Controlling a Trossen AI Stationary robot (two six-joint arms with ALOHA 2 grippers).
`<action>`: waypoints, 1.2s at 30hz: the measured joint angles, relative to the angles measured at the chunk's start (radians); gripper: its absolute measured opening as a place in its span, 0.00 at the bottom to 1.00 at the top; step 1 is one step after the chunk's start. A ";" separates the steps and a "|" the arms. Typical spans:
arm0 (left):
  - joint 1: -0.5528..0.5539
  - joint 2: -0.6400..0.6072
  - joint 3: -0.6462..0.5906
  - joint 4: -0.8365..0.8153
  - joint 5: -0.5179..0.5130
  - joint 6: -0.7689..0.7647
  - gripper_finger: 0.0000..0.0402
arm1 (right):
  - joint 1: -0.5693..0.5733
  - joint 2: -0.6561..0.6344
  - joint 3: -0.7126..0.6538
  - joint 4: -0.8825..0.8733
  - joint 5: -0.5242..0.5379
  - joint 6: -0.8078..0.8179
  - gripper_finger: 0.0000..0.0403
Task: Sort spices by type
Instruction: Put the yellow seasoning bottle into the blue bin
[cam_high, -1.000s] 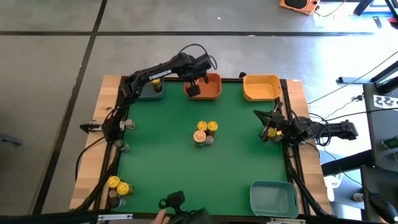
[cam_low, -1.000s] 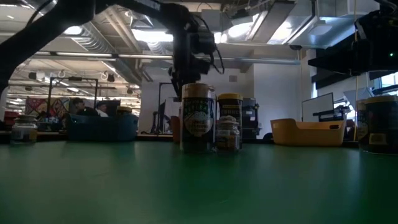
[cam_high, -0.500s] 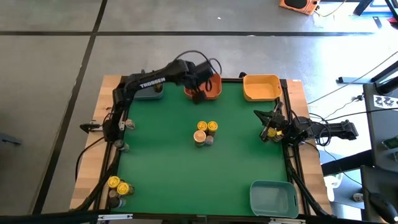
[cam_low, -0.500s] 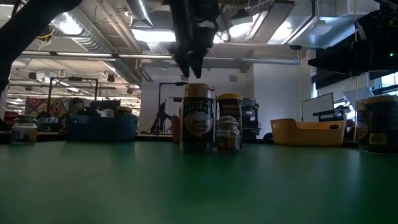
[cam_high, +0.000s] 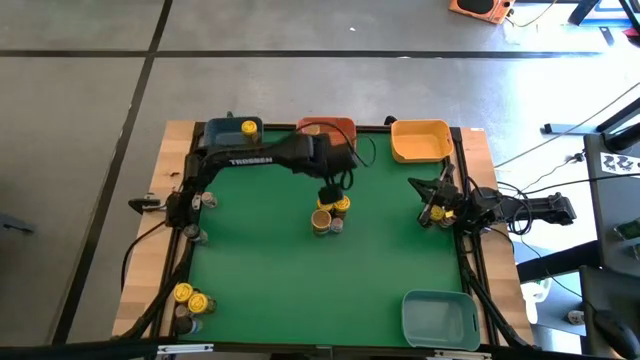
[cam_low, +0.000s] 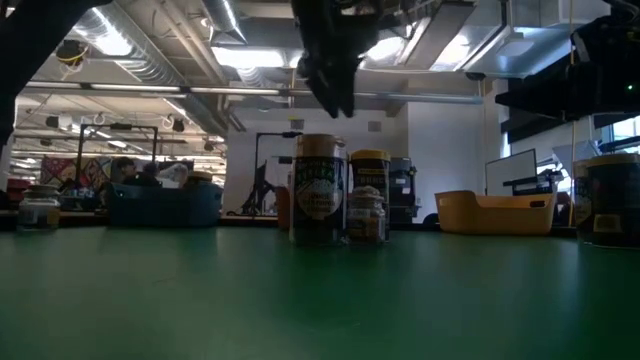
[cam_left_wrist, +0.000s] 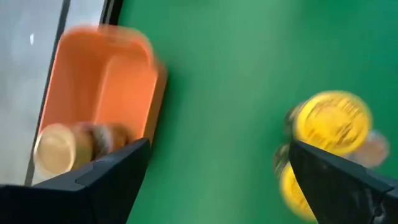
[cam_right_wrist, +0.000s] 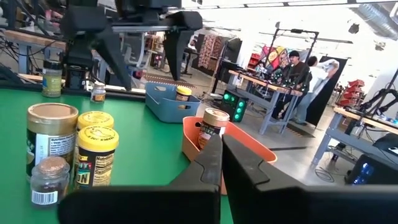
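Your left gripper (cam_high: 330, 192) hangs over the middle of the green desk (cam_high: 270, 260), just above the cluster of spice jars. Its fingers (cam_left_wrist: 112, 180) stand wide apart and hold nothing; in the left wrist view only green desk shows between them, with two yellow-lidded jars (cam_left_wrist: 333, 121) on one side and the orange plastic bin (cam_left_wrist: 106, 93) on the other.

That central cluster holds a wide tan-lidded jar (cam_high: 321, 219), two yellow-lidded jars touching each other, and a tiny grey-brown-topped jar (cam_high: 337, 225), all upright and packed close together. In the low view your gripper sits above the tan-lidded jar without touching it.

The orange bin at the desk's far edge holds a tan-lidded jar (cam_right_wrist: 215, 127). The dark blue plastic bin (cam_high: 222, 131) beside it holds a yellow-lidded jar (cam_high: 249, 127). The yellow plastic bin (cam_high: 420, 140) stands further right, and a pale blue plastic bin (cam_high: 440, 318) sits at the near right corner.

More jars wait on the green: two yellow-lidded jars (cam_high: 189, 296) at the near left corner, and small ones along the left edge (cam_high: 207, 199).

Your right gripper (cam_high: 428, 212) rests by the desk's right edge with its fingers (cam_right_wrist: 214, 168) pressed together, holding nothing.
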 joint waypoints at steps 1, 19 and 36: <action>-0.012 0.000 -0.015 0.041 -0.001 0.012 0.95 | 0.000 0.000 0.000 0.008 0.000 0.000 0.03; -0.092 0.000 -0.038 0.239 0.003 -0.056 0.95 | 0.000 0.000 0.000 0.013 0.000 0.017 0.03; -0.060 0.004 -0.234 0.308 0.169 -0.032 0.95 | 0.000 0.000 0.000 -0.026 -0.043 0.105 0.03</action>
